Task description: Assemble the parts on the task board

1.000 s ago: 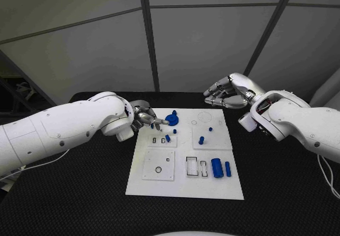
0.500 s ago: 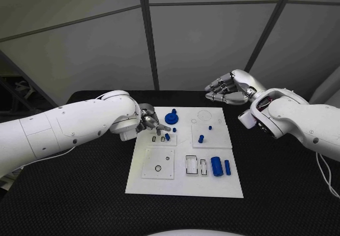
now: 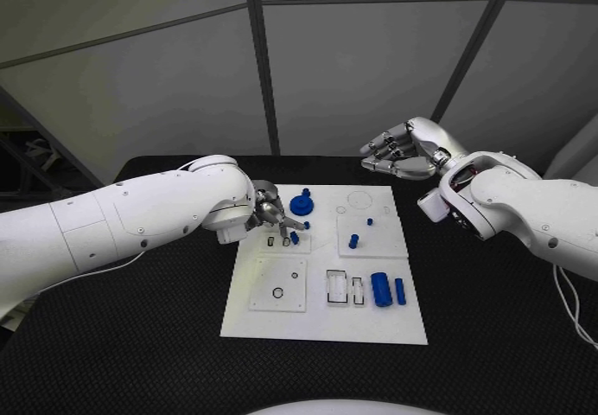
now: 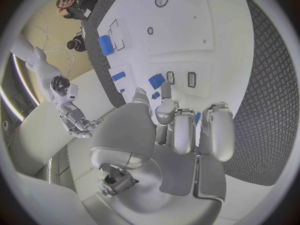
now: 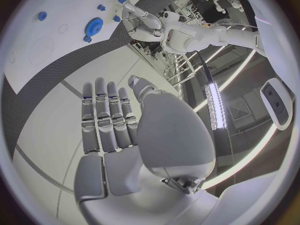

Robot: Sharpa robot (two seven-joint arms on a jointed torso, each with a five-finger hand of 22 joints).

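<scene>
The white task board (image 3: 324,324) lies mid-table. My left hand (image 3: 268,212) hovers low over its far left part, fingertips right by a small blue peg (image 3: 294,237) that stands beside two empty slots (image 3: 272,245). In the left wrist view the thumb and a fingertip (image 4: 165,89) flank that peg (image 4: 156,80), and a sliver of blue shows between the fingers; whether anything is gripped is unclear. A blue gear (image 3: 301,206) sits just beyond the hand. My right hand (image 3: 401,154) hangs raised behind the board's far right corner, and its fingers (image 5: 106,115) lie straight, holding nothing.
Two blue pegs (image 3: 353,243) stand on the board's right tile. A fat blue cylinder (image 3: 381,290) and a thinner one (image 3: 400,290) lie near empty rectangular slots at the near right. A round hole tile (image 3: 279,290) lies near left. Black matting (image 3: 124,346) surrounds the board.
My left hand has moved from beside the gear toward me and to the right, down to the peg by the slots. The right hand has barely moved.
</scene>
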